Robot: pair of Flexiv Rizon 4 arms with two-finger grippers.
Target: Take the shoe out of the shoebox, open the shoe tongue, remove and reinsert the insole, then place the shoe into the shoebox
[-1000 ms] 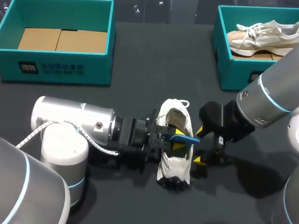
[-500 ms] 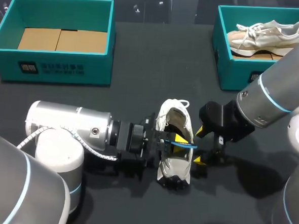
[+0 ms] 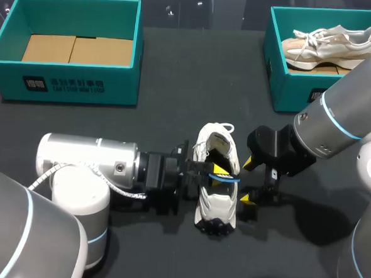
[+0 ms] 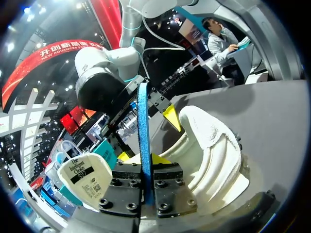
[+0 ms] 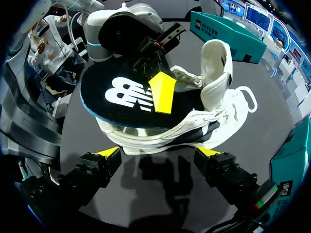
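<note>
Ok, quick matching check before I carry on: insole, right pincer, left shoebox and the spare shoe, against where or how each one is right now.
Things:
1. insole
2. right pincer
3. left shoebox
4. spare shoe

Places or states:
A. lying in the right shoebox
B. holds only cardboard
C. open, beside the shoe on the table
D. clamped in the left pincer, over that shoe

Pairs: 1-D, 2-C, 3-B, 4-A.
</note>
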